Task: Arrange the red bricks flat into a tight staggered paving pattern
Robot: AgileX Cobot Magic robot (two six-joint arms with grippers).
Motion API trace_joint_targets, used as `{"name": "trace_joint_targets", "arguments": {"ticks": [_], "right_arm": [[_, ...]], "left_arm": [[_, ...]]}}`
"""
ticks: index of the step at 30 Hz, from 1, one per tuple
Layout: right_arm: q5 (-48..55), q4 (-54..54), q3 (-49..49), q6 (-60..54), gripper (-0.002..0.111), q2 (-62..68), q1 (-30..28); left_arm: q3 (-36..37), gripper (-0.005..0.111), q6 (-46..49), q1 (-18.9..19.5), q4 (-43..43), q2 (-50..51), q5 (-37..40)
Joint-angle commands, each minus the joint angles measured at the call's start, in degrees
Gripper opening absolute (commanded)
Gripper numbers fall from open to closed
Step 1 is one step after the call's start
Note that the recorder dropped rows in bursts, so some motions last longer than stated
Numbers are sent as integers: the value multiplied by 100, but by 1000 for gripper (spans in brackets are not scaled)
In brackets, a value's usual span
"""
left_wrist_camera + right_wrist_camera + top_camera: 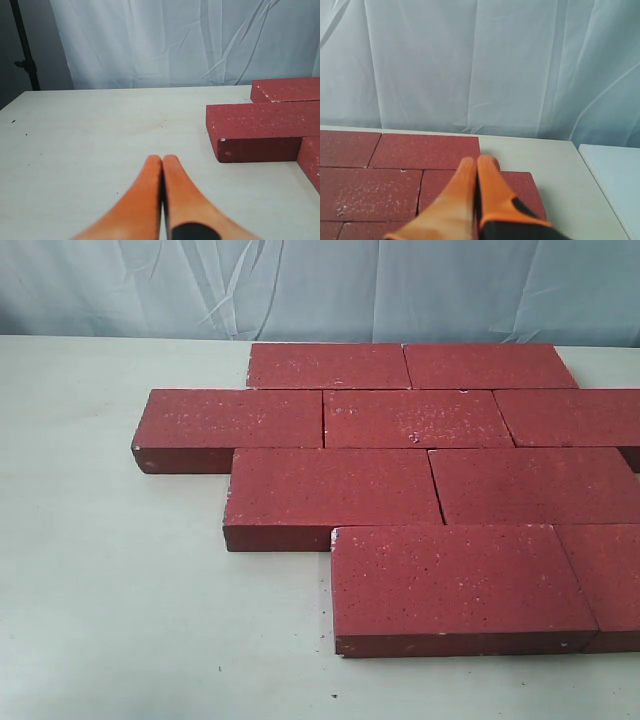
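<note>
Red bricks (440, 470) lie flat on a pale table (120, 620) in four staggered rows with mostly tight seams. A careless push on the nearest brick (455, 585) could skew it and open its joints. The left gripper (161, 159), jaws pressed together and empty, hangs over bare table left of the bricks. The right gripper (477, 161), also closed and empty, hovers above the far right bricks and could shift them if lowered.

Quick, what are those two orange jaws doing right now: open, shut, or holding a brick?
Left gripper: jaws shut, holding nothing.
Right gripper: jaws shut, holding nothing.
</note>
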Motion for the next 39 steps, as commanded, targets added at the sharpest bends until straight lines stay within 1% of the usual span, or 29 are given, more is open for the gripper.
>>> {"name": "trace_joint_targets", "arguments": {"ticks": [1,11,14,24,30,34,39], "right_arm": [[-130,-214,488,-48,-1,-539,-28],[-269,-162,1729,-48,-1,-2149,-28],[-257,-162,1924,-48,-1,-2586,-28],[-83,60,1935,-48,-1,-2724,-28],[-56,0,1935,-7,-1,-2728,-28],[-124,-302,2210,437,-1,-2909,-28],[-165,-299,2662,488,-1,-3218,-28]], "left_arm": [[28,0,-48,-1,-37,-28,-85],[28,0,-48,-1,-37,-28,-85],[28,0,-48,-1,-37,-28,-85],[28,0,-48,-1,-37,-28,-85],[28,0,-48,-1,-37,-28,-85],[28,0,-48,-1,-37,-28,-85],[28,0,-48,-1,-37,-28,-85]]}}
